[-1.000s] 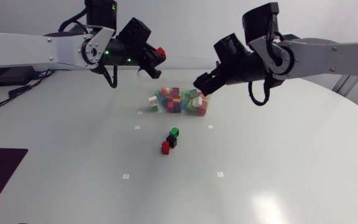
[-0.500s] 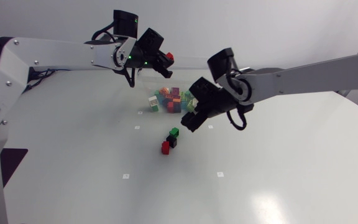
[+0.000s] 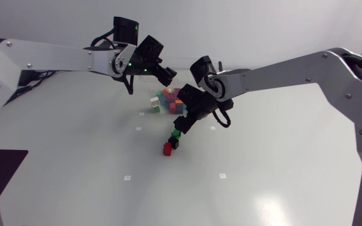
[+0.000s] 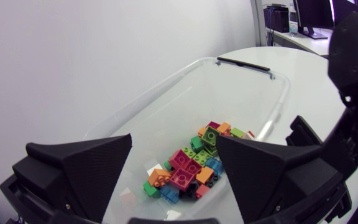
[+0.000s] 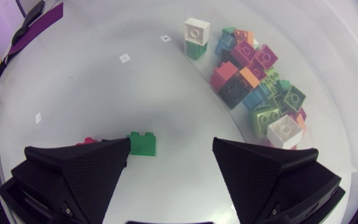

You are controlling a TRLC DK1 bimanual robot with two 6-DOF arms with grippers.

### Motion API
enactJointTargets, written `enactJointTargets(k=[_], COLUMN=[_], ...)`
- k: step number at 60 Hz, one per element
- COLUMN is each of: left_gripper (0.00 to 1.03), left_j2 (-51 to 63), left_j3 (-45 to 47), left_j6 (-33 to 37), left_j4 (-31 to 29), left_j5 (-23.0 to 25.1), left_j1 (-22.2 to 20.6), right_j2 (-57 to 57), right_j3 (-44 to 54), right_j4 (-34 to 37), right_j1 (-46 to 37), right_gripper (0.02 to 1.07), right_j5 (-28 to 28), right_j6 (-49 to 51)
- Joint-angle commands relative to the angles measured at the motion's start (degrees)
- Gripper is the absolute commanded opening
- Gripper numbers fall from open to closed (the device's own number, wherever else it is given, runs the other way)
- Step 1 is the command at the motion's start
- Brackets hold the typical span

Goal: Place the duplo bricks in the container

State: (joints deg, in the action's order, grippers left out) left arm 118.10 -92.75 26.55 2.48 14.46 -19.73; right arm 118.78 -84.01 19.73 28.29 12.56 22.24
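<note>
A clear container (image 3: 203, 108) at the table's far middle holds a pile of coloured duplo bricks (image 3: 176, 100). My left gripper (image 3: 166, 76) hangs open right above it. In the left wrist view the pile (image 4: 191, 168) lies below the gap of the open left gripper (image 4: 173, 140), inside the container (image 4: 241, 65). In front of the container three loose bricks lie together: green (image 3: 176, 133), black (image 3: 174, 142) and red (image 3: 166, 149). My right gripper (image 3: 181, 127) is open just above the green brick (image 5: 143, 143), which lies between its fingers near one of them. The red brick (image 5: 87, 141) is in plain view.
A white brick on a green one (image 5: 196, 37) stands at the pile's end. Small white markers (image 3: 138, 129) dot the table around the bricks. A dark mat (image 3: 5, 166) lies at the front left edge. Both arms come close together near the container.
My left gripper has opened over the container and the red brick it held no longer shows in it. My right arm swung down and left to the loose bricks.
</note>
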Motion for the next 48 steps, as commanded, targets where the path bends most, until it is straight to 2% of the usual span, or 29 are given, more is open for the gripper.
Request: enactJointTargets(k=[1, 29, 37, 42, 48], left_gripper=[0.99, 0.99, 0.99, 0.99, 0.99], left_j2=[-5.9, -20.2, -22.7, -23.9, -24.1], left_j3=[6.2, 23.9, 27.7, 30.0, 33.0], left_j6=[2.8, 10.3, 13.3, 16.3, 21.1], left_j4=[1.4, 2.2, 0.2, -2.1, -5.9], left_j5=[-0.2, 2.4, 3.5, 5.1, 6.8], left_j1=[-0.1, 1.4, 1.1, 0.9, 0.4], right_j2=[3.1, 7.3, 7.4, 7.8, 9.5], right_j3=[-1.9, -5.5, -6.1, -6.8, -9.7], right_j4=[1.6, 6.7, 7.3, 7.8, 10.1], right_j1=[0.8, 2.8, 2.9, 3.0, 3.2], right_gripper=[0.97, 0.97, 0.87, 0.84, 0.76], right_j5=[-0.5, -1.8, -1.8, -1.8, -1.7], right_j6=[1.7, 4.3, 4.6, 4.7, 5.3])
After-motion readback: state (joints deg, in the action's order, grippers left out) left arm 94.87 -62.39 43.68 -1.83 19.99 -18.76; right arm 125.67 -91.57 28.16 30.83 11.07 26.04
